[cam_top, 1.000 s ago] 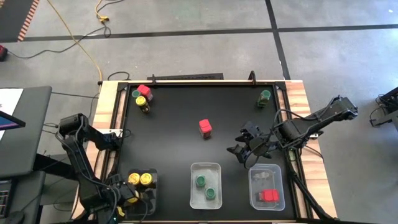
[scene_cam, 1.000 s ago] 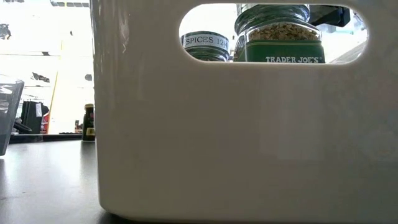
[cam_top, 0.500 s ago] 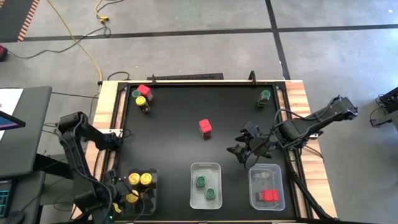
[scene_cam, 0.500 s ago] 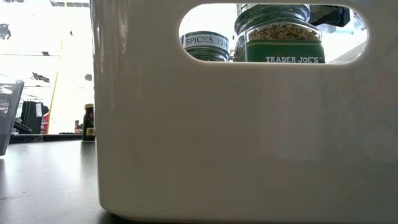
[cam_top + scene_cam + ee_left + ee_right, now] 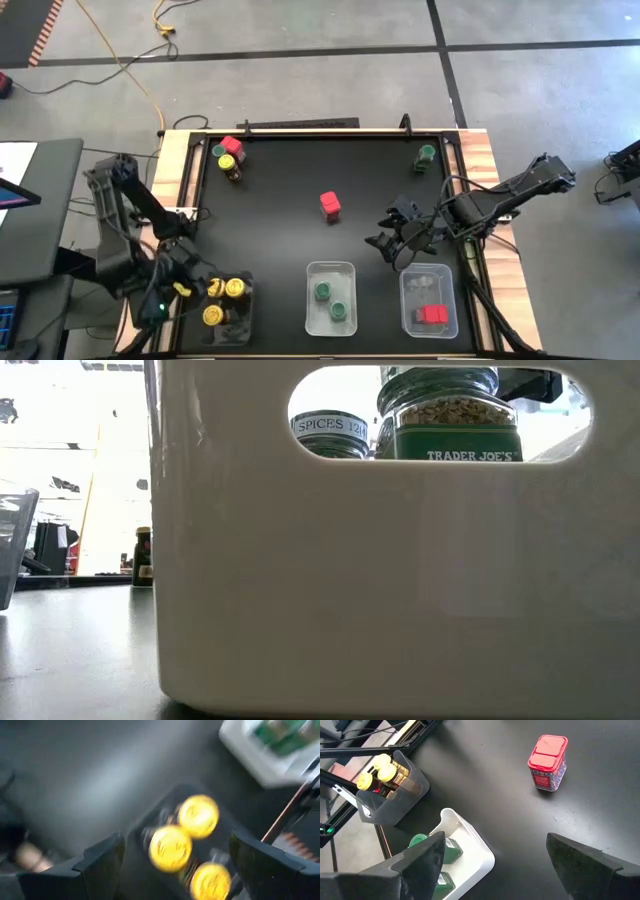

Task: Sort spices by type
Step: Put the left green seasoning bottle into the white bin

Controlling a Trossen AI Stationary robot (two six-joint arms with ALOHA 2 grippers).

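Three spices with yellow lids (image 5: 216,288) stand in the clear left tray (image 5: 240,330); my left gripper (image 5: 178,284) hangs open above the tray's left side, its fingers (image 5: 105,860) wide apart with nothing between them. Two green-lidded jars (image 5: 323,291) stand in the middle tray (image 5: 331,268), and a red-lidded jar (image 5: 432,315) in the right tray (image 5: 429,275). A lone red-lidded jar (image 5: 547,762) stands mid-table. My right gripper (image 5: 392,245) waits open, right of that jar and above the table.
At the far left corner stands a cluster of a green-, a red- and a yellow-lidded jar (image 5: 230,158). A green-lidded jar (image 5: 427,155) is at the far right. The low view is filled by the middle tray's white wall (image 5: 350,580). Bare black tabletop lies between the lone red jar and the trays.
My left gripper has risen out of the left tray and moved toward the table's far edge, rolling as it went, fingers open throughout. The third yellow-lidded jar, earlier under the gripper, now stands uncovered in the tray beside the other two.
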